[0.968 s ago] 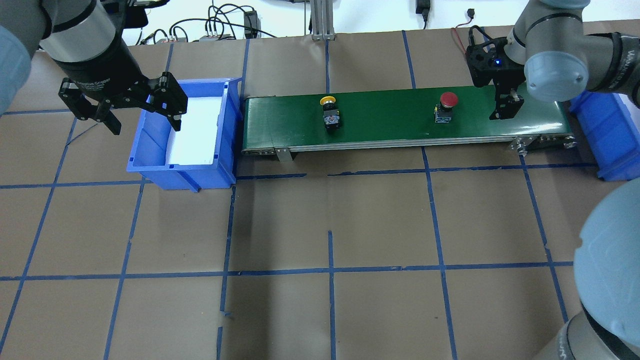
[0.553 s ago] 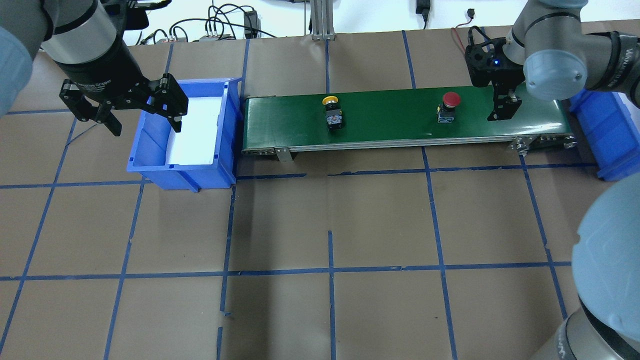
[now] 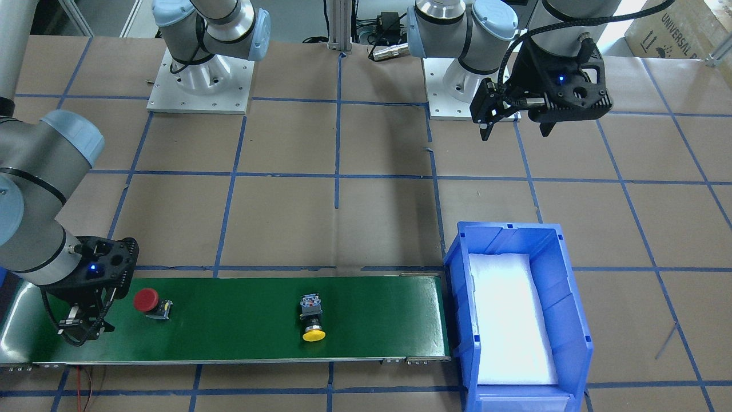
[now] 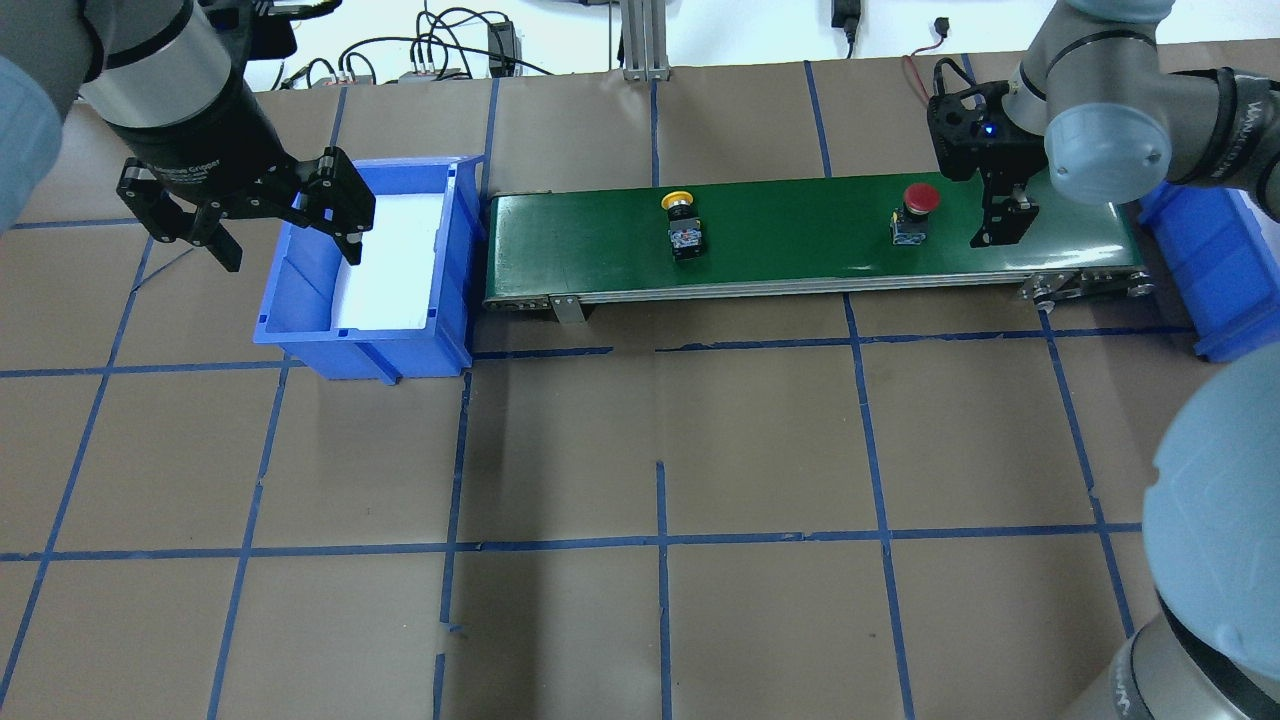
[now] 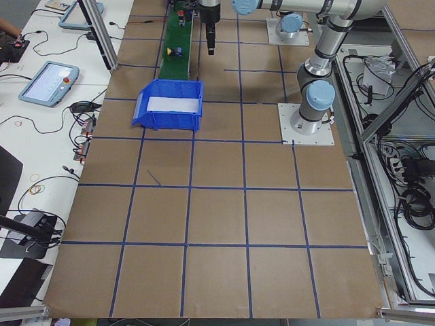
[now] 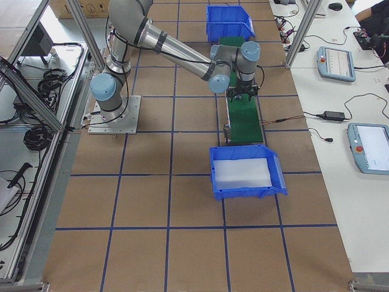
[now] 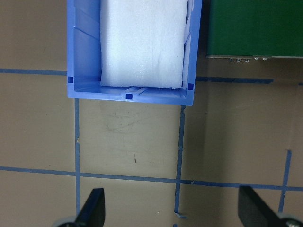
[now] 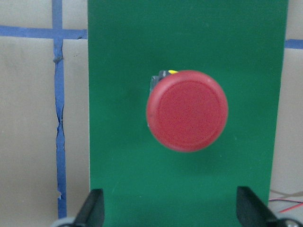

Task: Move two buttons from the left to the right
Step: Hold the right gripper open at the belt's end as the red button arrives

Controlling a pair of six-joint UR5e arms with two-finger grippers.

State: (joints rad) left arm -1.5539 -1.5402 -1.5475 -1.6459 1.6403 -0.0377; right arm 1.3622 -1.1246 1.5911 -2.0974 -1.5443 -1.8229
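Observation:
Both buttons stand on the green conveyor belt (image 4: 790, 255). The red-capped button (image 4: 918, 207) (image 3: 147, 301) is near the belt's right end, a short way left of my right gripper (image 4: 1001, 226) (image 3: 79, 333). That gripper hangs open low over the belt, and in its wrist view the red cap (image 8: 187, 110) sits ahead of the spread fingers (image 8: 93, 210). The yellow-capped button (image 4: 683, 222) (image 3: 313, 322) lies near the belt's middle. My left gripper (image 4: 293, 257) (image 3: 514, 133) hovers open and holds nothing, above the table on the near side of the left blue bin (image 4: 300, 335).
The left blue bin (image 3: 573, 326) holds only a white foam pad (image 7: 142, 42) and abuts the belt's left end. A second blue bin (image 4: 1215, 255) stands past the belt's right end. Cables lie along the table's far edge.
Both buttons have ridden the belt to the right, bringing the red one closer to my right gripper. The right gripper has shifted slightly. The left arm has stayed put.

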